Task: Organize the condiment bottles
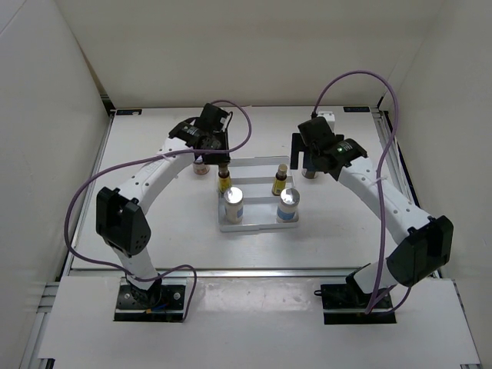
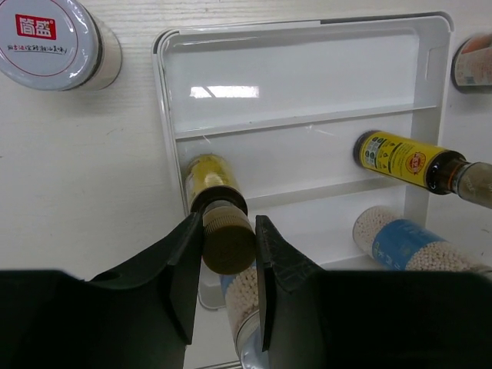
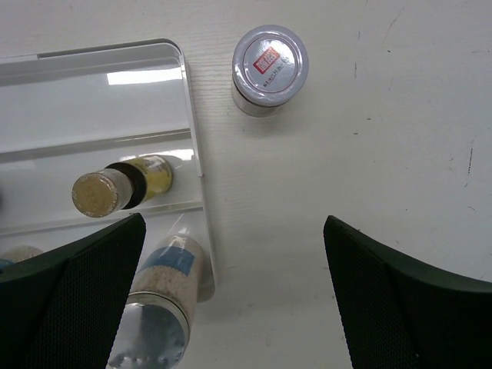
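In tray (image 2: 292, 77): L jaws clamp yellow bottle (image 2: 209, 178) cap, half-hiding white bottle (image 2: 238, 307); R jaws wide, empty.

jar lid (image 2: 48, 32): red label, two white Chinese characters | free yellow bottle (image 2: 396, 157): label print unreadable

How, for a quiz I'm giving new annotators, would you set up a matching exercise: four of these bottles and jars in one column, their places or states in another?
Things
1. left yellow bottle
2. right yellow bottle
3. right white bottle
4. right jar

Places or states
A. on the table, outside the tray
B. tray's row nearest the robot
C. gripped at the cap by the left hand
D. tray's middle row, nothing touching it

Pairs: 1-C, 2-D, 3-B, 4-A
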Robot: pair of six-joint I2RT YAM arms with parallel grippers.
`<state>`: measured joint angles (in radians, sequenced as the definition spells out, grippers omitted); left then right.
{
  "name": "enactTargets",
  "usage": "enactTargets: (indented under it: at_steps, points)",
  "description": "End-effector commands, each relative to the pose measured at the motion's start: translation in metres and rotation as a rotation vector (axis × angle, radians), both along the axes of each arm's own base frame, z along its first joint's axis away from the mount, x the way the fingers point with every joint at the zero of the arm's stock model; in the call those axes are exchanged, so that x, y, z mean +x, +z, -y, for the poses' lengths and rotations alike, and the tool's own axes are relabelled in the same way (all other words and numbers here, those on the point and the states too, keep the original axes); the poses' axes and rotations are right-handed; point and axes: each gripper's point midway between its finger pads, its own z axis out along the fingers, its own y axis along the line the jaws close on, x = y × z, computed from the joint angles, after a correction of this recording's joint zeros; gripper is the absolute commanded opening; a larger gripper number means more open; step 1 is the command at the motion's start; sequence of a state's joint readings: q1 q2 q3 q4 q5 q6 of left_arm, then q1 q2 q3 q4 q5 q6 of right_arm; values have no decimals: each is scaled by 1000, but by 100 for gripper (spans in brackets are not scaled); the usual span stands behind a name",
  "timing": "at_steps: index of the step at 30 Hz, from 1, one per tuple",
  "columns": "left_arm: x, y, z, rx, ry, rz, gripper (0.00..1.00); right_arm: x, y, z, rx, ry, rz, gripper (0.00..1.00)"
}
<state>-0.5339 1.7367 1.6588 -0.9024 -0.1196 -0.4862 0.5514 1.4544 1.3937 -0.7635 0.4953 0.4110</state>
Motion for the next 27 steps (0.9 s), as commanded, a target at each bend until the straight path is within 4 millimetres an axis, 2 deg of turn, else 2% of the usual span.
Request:
enactTargets:
  at_steps: [1, 2, 4, 5, 7, 8, 10, 12, 13, 15, 16, 17, 18, 19, 21, 22, 24, 25, 27]
  points:
    - [3, 11, 10, -61, 7, 43, 16, -1, 11, 7, 8, -18, 34, 100]
    - [2, 6, 10, -57, 7, 36, 25, -1, 8, 11, 3, -29, 26, 100]
    - [-1, -6, 8, -46, 7, 18, 35, -3, 6, 12, -2, -29, 18, 100]
    - [0, -8, 8, -48, 7, 20, 50, -1, 6, 16, -2, -41, 18, 100]
    - [1, -12, 6, -38, 14, 21, 62, 2, 2, 22, -6, -50, 3, 100]
    - [1, -12, 5, -32, 19, 25, 73, 5, -2, 28, -13, -59, -10, 100]
    - [1, -15, 2, -20, 26, 21, 82, 12, 2, 32, 5, -60, -19, 100]
    - [2, -15, 1, -14, 32, 25, 92, 22, -3, 45, 6, -79, -42, 100]
    - [2, -10, -1, -15, 37, 41, 95, 27, -2, 48, 13, -78, -46, 100]
    - [3, 6, -3, -20, 39, 81, 100, 38, -17, 53, 28, -57, -103, 100]
    - [3, 21, -6, -24, 33, 118, 100, 43, -22, 59, 34, -62, -127, 100]
    - [3, 29, -9, -15, 28, 139, 100, 53, -28, 53, 37, -38, -145, 100]
    - [2, 34, -10, -16, 21, 151, 100, 56, -33, 55, 27, -24, -170, 100]
    - [2, 48, -19, -12, 34, 179, 100, 60, -37, 54, 19, -17, -180, 100]
    - [3, 54, -39, 26, 62, 196, 100, 71, -51, 51, 9, -18, -212, 100]
    - [2, 65, -46, 21, 69, 219, 100, 72, -64, 51, -1, -19, -249, 100]
    - [3, 67, -69, 63, 101, 231, 100, 80, -69, 48, 18, -4, -254, 100]
    - [0, 71, -76, 66, 109, 241, 100, 86, -77, 47, 17, -4, -258, 100]
    - [-1, 61, -97, 98, 144, 221, 100, 90, -82, 44, 40, 4, -268, 100]
